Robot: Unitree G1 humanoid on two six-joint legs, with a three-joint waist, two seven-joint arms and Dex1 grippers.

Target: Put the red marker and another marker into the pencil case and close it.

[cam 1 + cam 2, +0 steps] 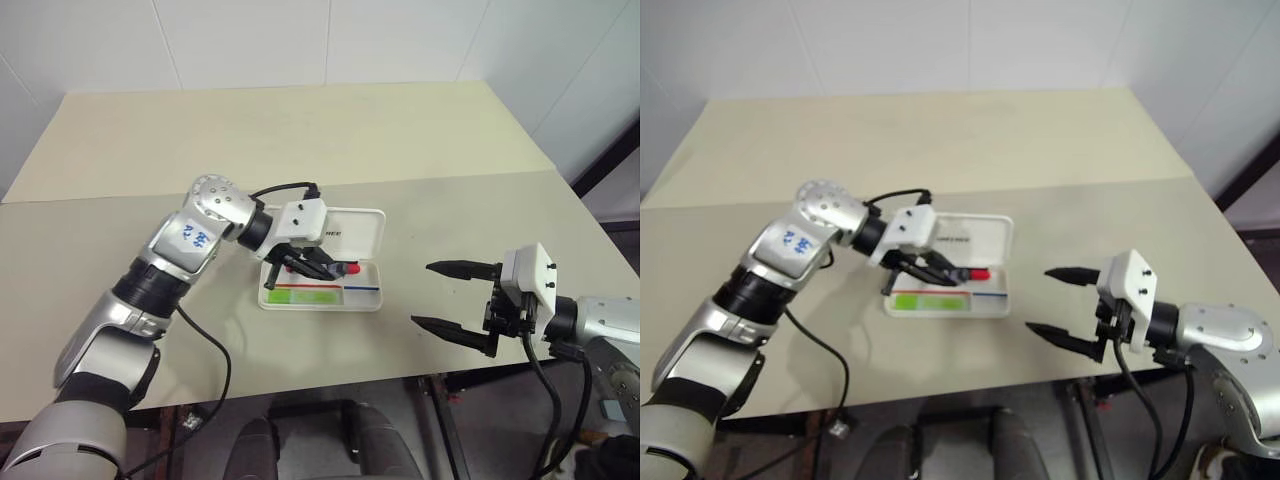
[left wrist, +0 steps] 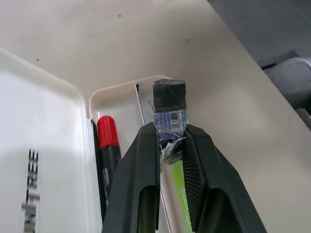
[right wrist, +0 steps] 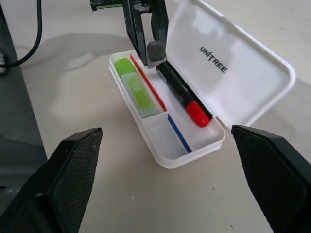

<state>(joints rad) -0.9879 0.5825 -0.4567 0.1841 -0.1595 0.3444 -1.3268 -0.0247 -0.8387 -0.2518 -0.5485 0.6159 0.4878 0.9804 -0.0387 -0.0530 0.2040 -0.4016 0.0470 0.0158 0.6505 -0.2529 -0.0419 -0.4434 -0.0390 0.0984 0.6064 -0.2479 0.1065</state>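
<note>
Pencil case (image 3: 252,73), flat white hinged plastic: open on beige worktop (image 1: 300,130) | inside it: red marker (image 3: 187,99), green highlighter (image 3: 136,87) | left gripper (image 3: 148,46) pinching small black block in wrapper | right gripper (image 1: 455,300) spread, beside case | lid likely light, stiff, slippery; push free edge.

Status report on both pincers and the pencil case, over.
Left pincer shut on black-tipped object over open pencil case. Right pincer open, beside case. Red marker, green highlighter inside. Left pincer likely blocks lid.

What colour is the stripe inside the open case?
Red and blue; the stripe in the case shows best in the right wrist view.
</note>
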